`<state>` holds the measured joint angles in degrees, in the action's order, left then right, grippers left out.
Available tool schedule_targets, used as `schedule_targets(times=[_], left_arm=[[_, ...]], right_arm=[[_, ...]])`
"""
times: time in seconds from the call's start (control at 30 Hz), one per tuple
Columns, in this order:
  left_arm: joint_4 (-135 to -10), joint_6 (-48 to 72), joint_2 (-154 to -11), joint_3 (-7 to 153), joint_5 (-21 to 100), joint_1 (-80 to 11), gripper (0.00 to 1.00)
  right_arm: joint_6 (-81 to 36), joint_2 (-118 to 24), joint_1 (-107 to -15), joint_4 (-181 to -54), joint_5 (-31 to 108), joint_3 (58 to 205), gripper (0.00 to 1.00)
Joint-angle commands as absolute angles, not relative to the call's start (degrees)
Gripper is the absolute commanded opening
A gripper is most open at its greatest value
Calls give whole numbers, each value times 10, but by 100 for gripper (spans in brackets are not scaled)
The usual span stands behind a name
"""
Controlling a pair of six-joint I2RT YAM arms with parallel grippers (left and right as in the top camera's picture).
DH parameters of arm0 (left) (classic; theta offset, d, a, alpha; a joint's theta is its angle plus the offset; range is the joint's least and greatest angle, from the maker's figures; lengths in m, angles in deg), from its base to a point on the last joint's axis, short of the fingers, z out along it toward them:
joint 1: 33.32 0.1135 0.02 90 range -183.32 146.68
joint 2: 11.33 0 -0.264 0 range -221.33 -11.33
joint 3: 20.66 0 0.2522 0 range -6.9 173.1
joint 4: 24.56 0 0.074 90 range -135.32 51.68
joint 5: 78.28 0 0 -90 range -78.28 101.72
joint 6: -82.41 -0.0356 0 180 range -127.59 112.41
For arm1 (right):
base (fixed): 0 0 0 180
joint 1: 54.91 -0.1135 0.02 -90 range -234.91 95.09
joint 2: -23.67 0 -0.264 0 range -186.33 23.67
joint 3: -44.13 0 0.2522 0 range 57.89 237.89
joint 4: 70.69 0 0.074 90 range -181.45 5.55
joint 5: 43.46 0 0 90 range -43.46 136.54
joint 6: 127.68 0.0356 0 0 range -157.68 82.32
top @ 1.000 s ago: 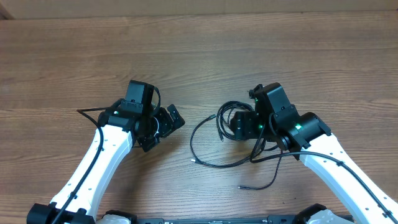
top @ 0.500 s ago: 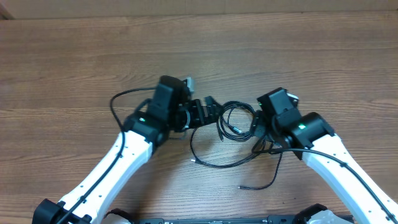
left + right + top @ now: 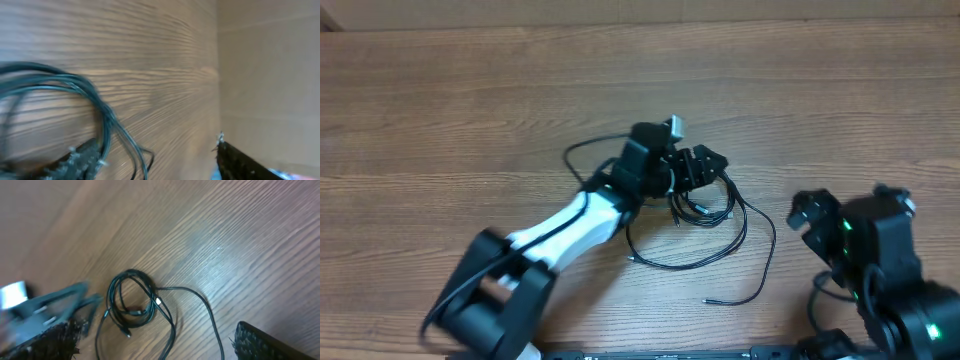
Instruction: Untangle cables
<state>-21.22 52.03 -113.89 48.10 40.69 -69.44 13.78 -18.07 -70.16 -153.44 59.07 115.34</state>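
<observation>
With the left arm stretched across the middle of the table [image 3: 460, 100] in the overhead view, the left gripper [image 3: 705, 168] sits over the upper edge of the cables [image 3: 698, 212]. These lie as a small coil at centre, with loose strands trailing toward the near edge. Bare wood lies open on the far side and to both sides of the coil. The right gripper [image 3: 808, 212] stands well apart at lower right. Left wrist view, blurred: the left gripper [image 3: 157, 147] has its jaws apart, with strands of the cables [image 3: 102, 117] passing between them close by one finger [image 3: 75, 161], not pinched. The table's far edge meets a plain brown wall [image 3: 270, 75]. Right wrist view: the right gripper [image 3: 150, 347] is spread wide and holds nothing. The cables [image 3: 131, 300] lie ahead of it, silvery-white plug [image 3: 158, 301] showing, with the left gripper [image 3: 60, 305] beside the coil. Against a second ago, the left arm has swung in from the left side, the right arm has backed off the coil, and one strand now bows out to the right.
</observation>
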Motion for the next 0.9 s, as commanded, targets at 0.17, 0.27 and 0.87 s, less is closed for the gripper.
schedule_targets(times=[0.17, 0.27, 0.87], left_arm=[[-86, 660, -1267, 483, 459, -743, 60], [-58, 674, -1289, 484, 454, -749, 51], [-53, 637, -1294, 484, 478, -671, 4]], right_arm=[[144, -154, -698, -1582, 609, 1172, 98], [144, -154, -698, -1588, 609, 1172, 98], [144, -154, -698, -1656, 595, 1172, 98]])
